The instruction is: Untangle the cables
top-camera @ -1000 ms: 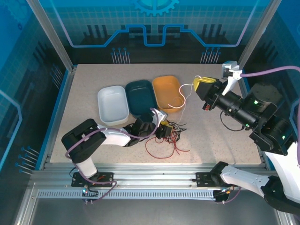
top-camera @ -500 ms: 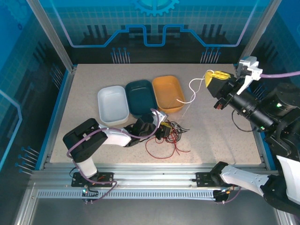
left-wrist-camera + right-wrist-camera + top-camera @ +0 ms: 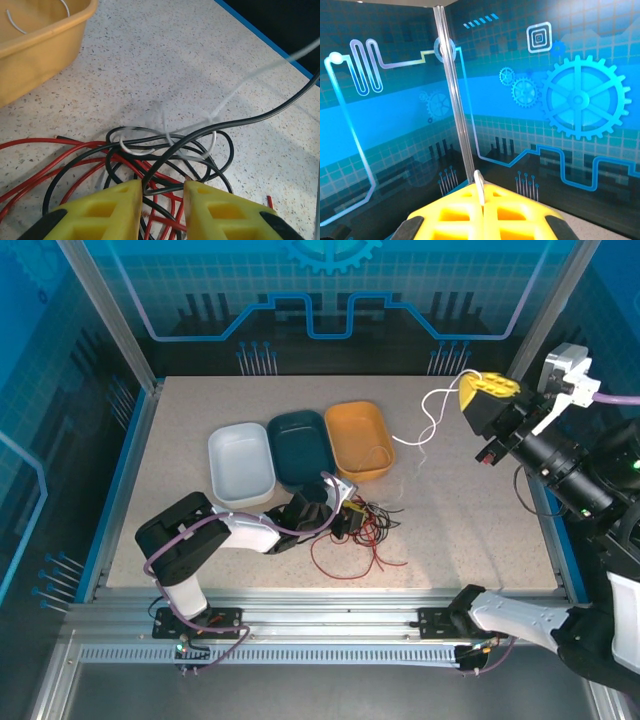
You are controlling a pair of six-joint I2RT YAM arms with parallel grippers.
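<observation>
We see the left claw part-open, astride a black cable among tangled red and black cables on the tabletop near the orange tray. The right claw, high at far right, is closed on a white cable.

Red cables & black cables lie knotted in a loose heap on table, front-centre, near orange tray. Thin white cable loops thru the knot, then rises off the table twd far right, curling near its top
</observation>
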